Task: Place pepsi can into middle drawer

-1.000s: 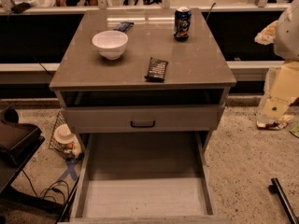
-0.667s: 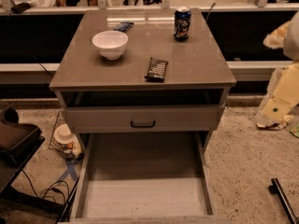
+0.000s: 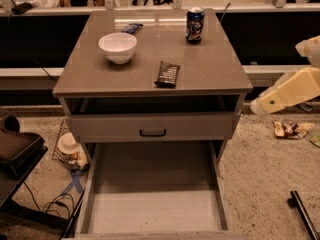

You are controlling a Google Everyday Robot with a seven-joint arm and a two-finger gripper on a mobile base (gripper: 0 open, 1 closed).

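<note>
The pepsi can stands upright at the back right of the cabinet top. It is dark blue with a silver top. The middle drawer is pulled out low at the front, and its pale floor is bare. The gripper is open. Its cream parts show at the right edge. They are beside the cabinet's right side, well below and to the right of the can.
A white bowl, a flat dark snack bar and a blue packet lie on the cabinet top. A shut grey drawer front with a black handle sits above the open drawer. Wrappers and a black bar lie on the floor to the right.
The cream arm at the right has swung from upright to slanting, with its lower end now closer to the cabinet's right side. The can and the drawer have not moved.
</note>
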